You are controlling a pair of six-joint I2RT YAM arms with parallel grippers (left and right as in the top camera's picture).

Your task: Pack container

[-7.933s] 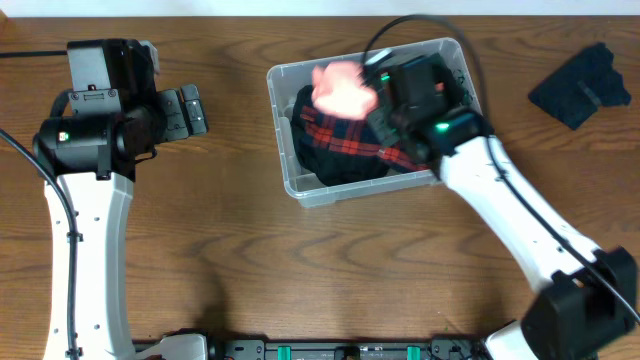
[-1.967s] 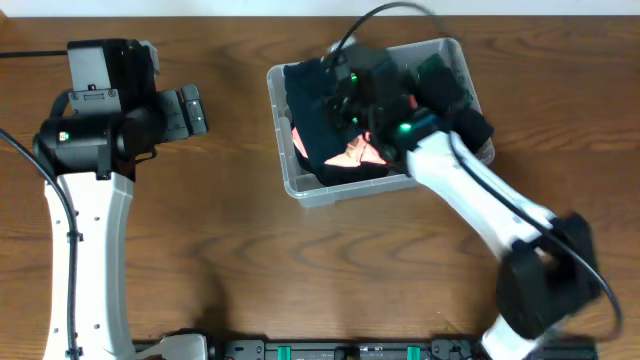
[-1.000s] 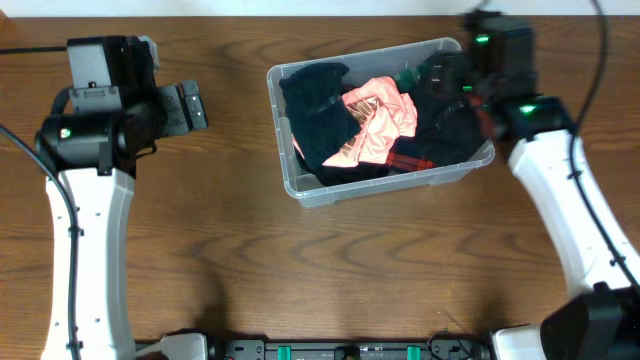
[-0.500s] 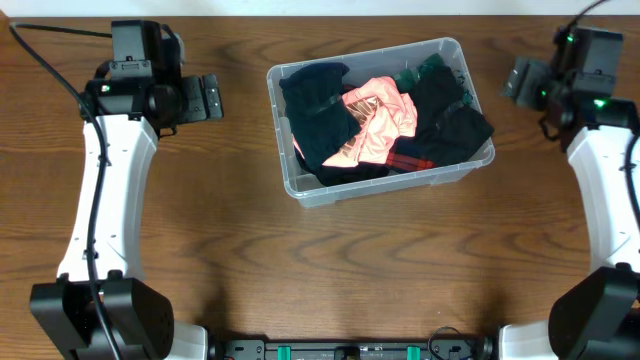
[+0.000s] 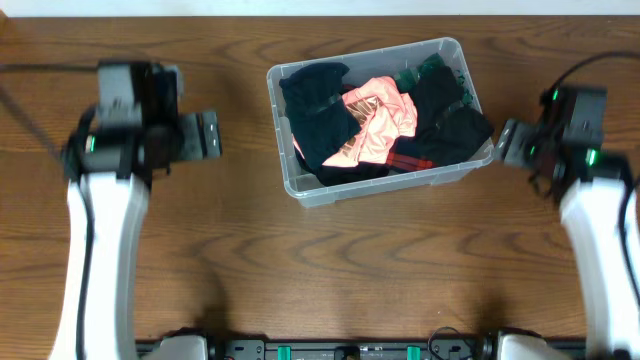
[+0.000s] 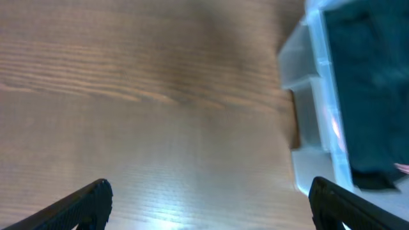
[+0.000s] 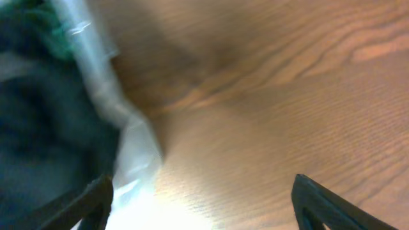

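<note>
The container, a clear plastic bin, stands at the back middle of the wooden table. It is filled with dark garments, a pink garment and a bit of red plaid cloth. My left gripper hovers to its left, open and empty, apart from the bin. The left wrist view shows the container's corner ahead on the right of my left gripper. My right gripper is just off the bin's right end, open and empty. In the right wrist view the container wall lies by the left side of my right gripper.
Bare brown wood table spreads in front of the bin and on both sides. A dark rail with green clips runs along the front edge.
My right arm has drawn back from over the bin's right end to beside it, lower in the overhead view. The left gripper has shifted a little right and toward the front. The dark garment from the table on the right is now in the bin, and the pink one has shifted.
</note>
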